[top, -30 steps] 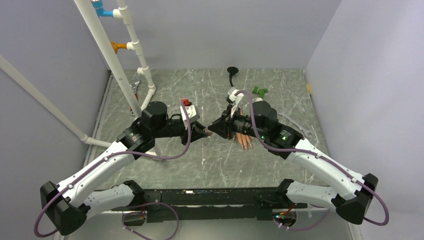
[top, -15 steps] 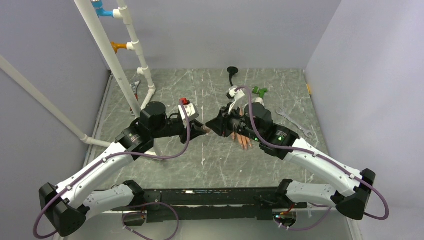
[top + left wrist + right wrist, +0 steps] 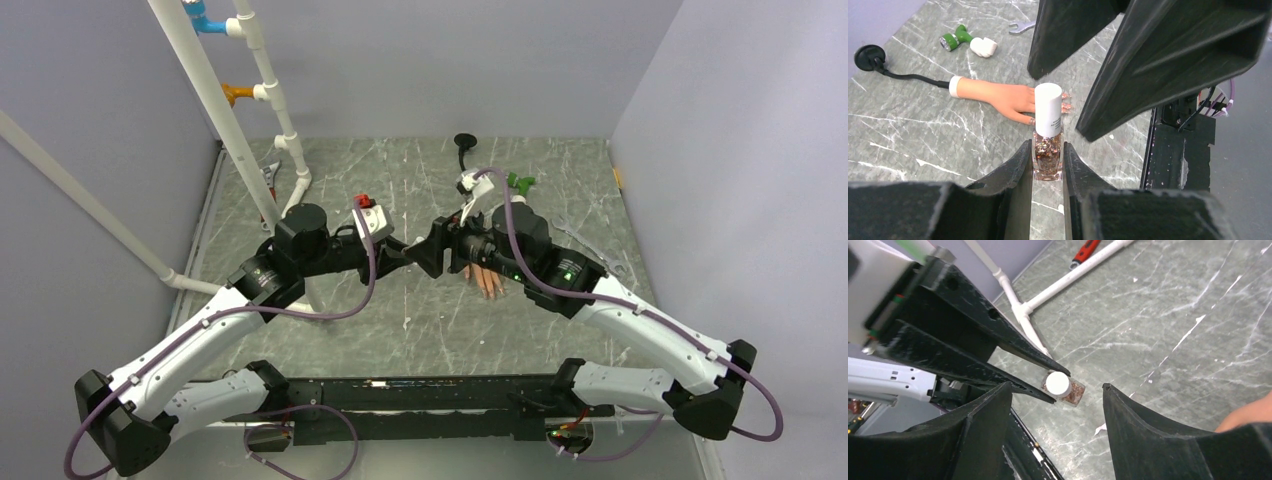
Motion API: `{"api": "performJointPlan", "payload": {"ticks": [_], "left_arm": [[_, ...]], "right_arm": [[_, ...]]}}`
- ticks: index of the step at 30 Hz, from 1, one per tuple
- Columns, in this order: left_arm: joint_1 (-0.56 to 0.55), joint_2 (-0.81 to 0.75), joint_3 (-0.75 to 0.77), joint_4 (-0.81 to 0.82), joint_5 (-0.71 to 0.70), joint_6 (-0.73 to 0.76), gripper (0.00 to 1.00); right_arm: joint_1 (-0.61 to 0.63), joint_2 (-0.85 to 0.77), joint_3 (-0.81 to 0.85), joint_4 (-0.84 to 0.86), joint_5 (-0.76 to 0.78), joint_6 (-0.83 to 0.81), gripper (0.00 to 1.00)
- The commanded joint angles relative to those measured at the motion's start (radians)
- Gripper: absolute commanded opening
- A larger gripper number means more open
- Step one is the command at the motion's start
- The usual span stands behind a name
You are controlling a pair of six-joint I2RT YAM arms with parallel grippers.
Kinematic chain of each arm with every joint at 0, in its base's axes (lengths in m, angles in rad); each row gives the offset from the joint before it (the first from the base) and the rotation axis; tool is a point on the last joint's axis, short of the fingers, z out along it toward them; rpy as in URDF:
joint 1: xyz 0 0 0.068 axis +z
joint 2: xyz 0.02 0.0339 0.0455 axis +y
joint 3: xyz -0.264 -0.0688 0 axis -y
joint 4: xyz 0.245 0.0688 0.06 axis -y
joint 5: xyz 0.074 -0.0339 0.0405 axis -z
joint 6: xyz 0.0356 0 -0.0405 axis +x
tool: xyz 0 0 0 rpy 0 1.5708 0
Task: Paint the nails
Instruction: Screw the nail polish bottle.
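My left gripper (image 3: pixel 1047 146) is shut on a small glass bottle (image 3: pixel 1048 159) of brown glitter polish with a white cap (image 3: pixel 1048 107), held upright above the table. My right gripper (image 3: pixel 1057 386) is open and faces the cap (image 3: pixel 1057 383); its fingers (image 3: pixel 1168 60) flank the cap without touching it. The peach mannequin hand (image 3: pixel 998 97) with a white cuff lies flat behind the bottle. Its nails (image 3: pixel 1066 107) look glitter-speckled and are partly hidden by the cap. In the top view the two grippers meet tip to tip (image 3: pixel 418 252), with the hand (image 3: pixel 488 280) under the right wrist.
A white pipe frame (image 3: pixel 260 130) stands at the back left with a red-handled tool (image 3: pixel 1085 252) beside it. A green-and-white object (image 3: pixel 968 42), a black suction cup with a cord (image 3: pixel 868 54) and a wrench (image 3: pixel 1020 28) lie behind the hand.
My right gripper was shut and its jaws now stand open around the cap. Both grippers have risen slightly. The left grip on the bottle is unchanged.
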Motion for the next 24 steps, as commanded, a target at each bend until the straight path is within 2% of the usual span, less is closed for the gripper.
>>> {"api": "performJointPlan", "payload": {"ticks": [1,7,11,15,18,24], "left_arm": [[0.002,-0.022,0.017,0.059,0.008,-0.012,0.00],[0.002,-0.011,0.011,0.074,0.020,-0.021,0.00],[0.002,-0.006,0.022,0.065,0.072,-0.018,0.00],[0.000,0.016,0.031,0.068,0.178,-0.018,0.00],[-0.004,0.033,0.039,0.066,0.260,-0.016,0.00],[-0.024,0.037,0.038,0.055,0.283,0.011,0.00]], "right_arm": [[-0.013,-0.082,0.072,-0.010,0.003,-0.057,0.69],[-0.092,-0.118,0.065,-0.060,-0.036,-0.153,0.69],[-0.131,-0.165,0.021,-0.033,-0.186,-0.254,0.69],[-0.137,-0.176,0.026,-0.064,-0.249,-0.328,0.68],[-0.137,-0.185,0.022,-0.079,-0.399,-0.407,0.67],[-0.138,-0.161,0.050,-0.170,-0.522,-0.539,0.64]]}}
